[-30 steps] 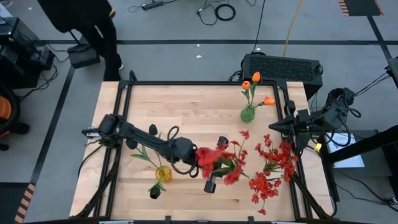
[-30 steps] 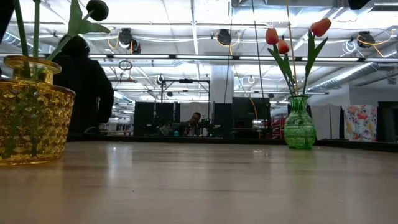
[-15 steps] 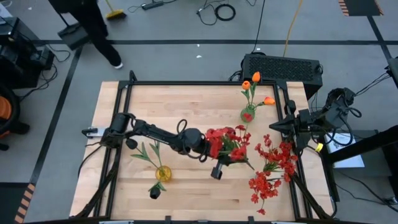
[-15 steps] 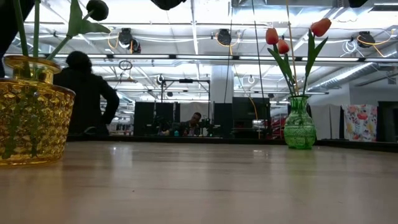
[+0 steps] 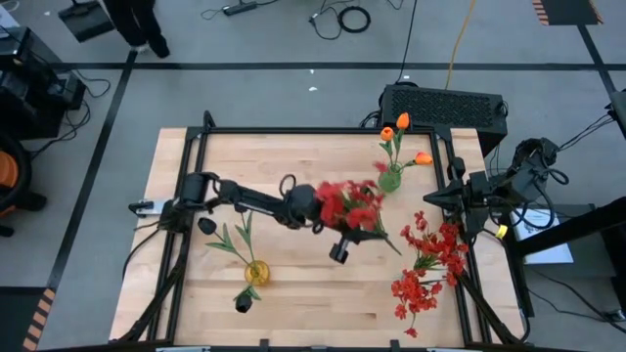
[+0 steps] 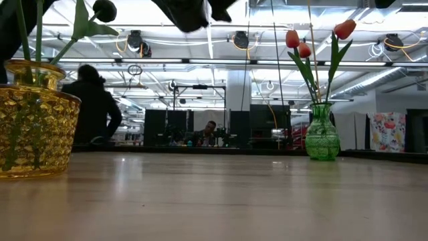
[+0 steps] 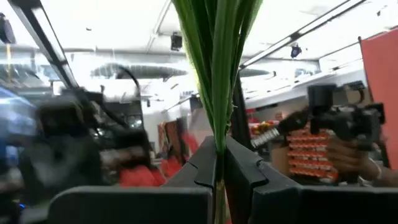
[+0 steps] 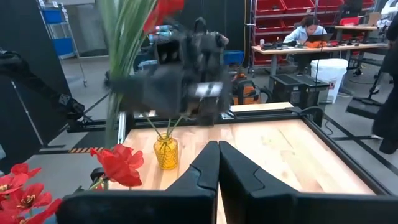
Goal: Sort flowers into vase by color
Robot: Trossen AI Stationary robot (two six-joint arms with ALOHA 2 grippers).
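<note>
My left gripper (image 5: 318, 209) hangs over the middle of the table, shut on a bunch of red flowers (image 5: 354, 205); its green stems (image 7: 217, 74) rise from between the fingers. A green vase (image 5: 389, 179) at the far right holds orange tulips (image 5: 402, 121). A yellow vase (image 5: 256, 272) near the front left holds black tulips (image 5: 207, 225). More red flowers (image 5: 430, 259) stand upright at the table's right. My right gripper (image 8: 217, 155) is shut, parked at the table's right edge (image 5: 460, 200). My left gripper pinches the bunch's green stems (image 7: 217, 146) between its two fingers. The fingers come from the table's left, slanting upward, and lie across the stems. The bunch is lifted clear of the table, its red heads (image 5: 357, 200) above the fingers, back over the arm.
A black metal frame (image 5: 293, 130) runs round the wooden table top. A dark box (image 5: 445, 106) stands behind the far right corner. A person (image 6: 93, 100) moves in the room beyond the far left. Bare wood lies between the two vases.
My left gripper has carried the red bunch toward the table's far edge and a little right, nearer the green vase, staying shut on the stems. The arm has sunk into the top of the low view. The bunch stays clear of the table.
</note>
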